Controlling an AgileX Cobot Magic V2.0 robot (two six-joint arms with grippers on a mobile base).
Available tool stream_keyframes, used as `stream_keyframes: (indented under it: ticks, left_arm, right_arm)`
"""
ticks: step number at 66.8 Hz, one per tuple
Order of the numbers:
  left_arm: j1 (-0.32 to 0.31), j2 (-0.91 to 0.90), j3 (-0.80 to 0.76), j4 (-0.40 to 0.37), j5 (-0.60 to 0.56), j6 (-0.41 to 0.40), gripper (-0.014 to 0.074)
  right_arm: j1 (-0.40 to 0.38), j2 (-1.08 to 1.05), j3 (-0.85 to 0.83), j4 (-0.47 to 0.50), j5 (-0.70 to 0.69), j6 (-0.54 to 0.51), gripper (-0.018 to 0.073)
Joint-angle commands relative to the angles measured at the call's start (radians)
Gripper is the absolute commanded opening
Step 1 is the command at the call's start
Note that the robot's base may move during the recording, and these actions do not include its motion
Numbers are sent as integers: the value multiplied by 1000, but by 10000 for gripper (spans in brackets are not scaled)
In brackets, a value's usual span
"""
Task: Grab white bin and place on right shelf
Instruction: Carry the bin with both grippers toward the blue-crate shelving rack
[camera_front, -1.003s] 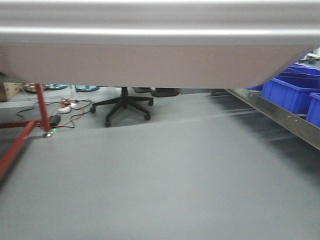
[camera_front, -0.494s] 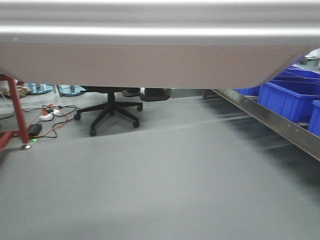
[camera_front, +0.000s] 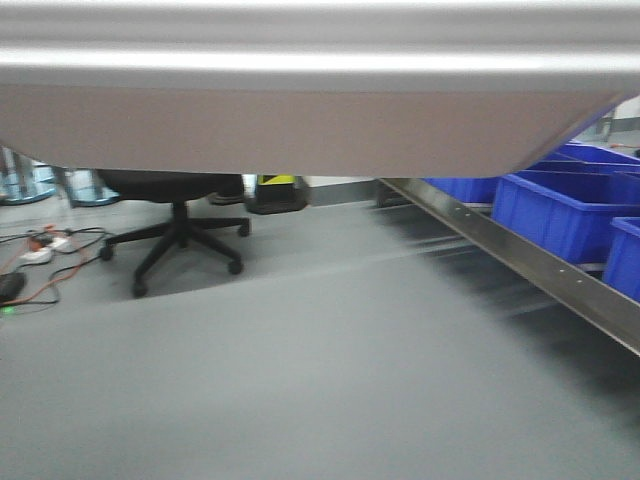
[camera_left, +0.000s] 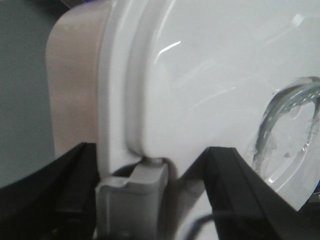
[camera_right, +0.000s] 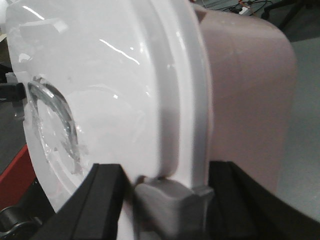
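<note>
Filling the top of the front view, the white bin (camera_front: 300, 120) looks bulky, stiff and slick, so its lid rim suits gripping, where the left gripper (camera_left: 135, 195) and right gripper (camera_right: 167, 200) clamp.

We saw our left gripper (camera_left: 150, 200) and right gripper (camera_right: 165, 200) each clamped on the white bin's (camera_left: 210, 90) rim.

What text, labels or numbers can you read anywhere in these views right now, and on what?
None can be read.
White bin: lid and wall are plain in both wrist views.
Blue bins: no label shows.
Dark object with a yellow patch by the office chair: too blurred to read.
</note>
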Motion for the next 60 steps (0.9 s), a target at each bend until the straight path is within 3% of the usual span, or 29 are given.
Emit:
stream_keyframes:
  ticks: [1,60]
  left_arm:
    - [-21,-13,-30,-200,164,7,280]
    - [-21,-13,-30,-200,162,7,280]
  right_arm:
    - [11,-1,-32,205,144,-6,402]
    - [11,-1,-32,205,144,-6,402]
